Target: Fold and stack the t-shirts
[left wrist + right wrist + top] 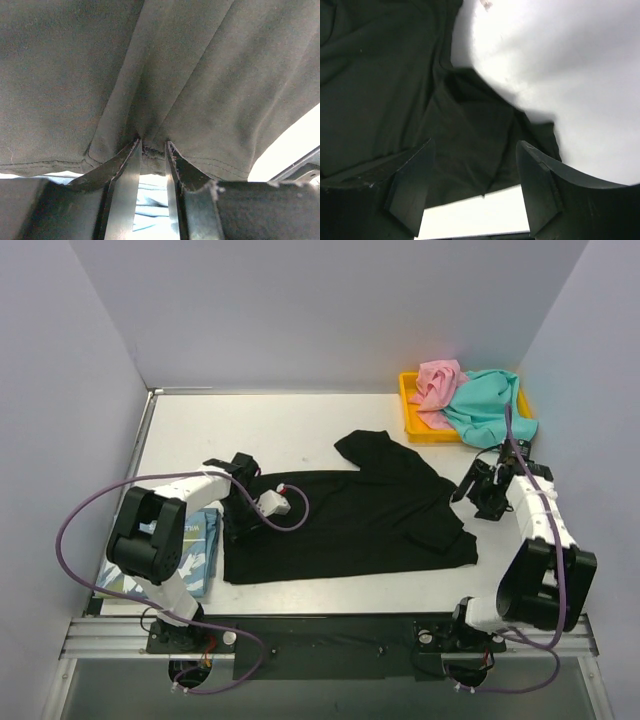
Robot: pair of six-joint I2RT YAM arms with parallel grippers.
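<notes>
Holds the left hand at the left hem of the black t-shirt [350, 525], narrow-set fingers [125, 165] open on either side of a bunched bit of stitched edge, with creases fanning up the cloth from there. Shows that shirt spread mostly flat across the middle of the bench [250, 430], hem to the left, one sleeve kicked out toward the far side and the other folded over itself near the right edge. Holds the right hand [487, 490] wide open and empty just off the shirt's right side. From the right wrist camera, looks down between the parted fingers [410, 185] onto dark cloth and bare white bench, with nothing between the pads. Has a light blue t-shirt [200, 545] with white lettering folded into a flat rectangle at the near left, beside the left arm and just left of the black one's hem. Has a pink t-shirt [437, 385] and a teal t-shirt [490, 405] crumpled together in a yellow tray [405, 400] at the far right corner, the teal one spilling over the tray's near rim.
</notes>
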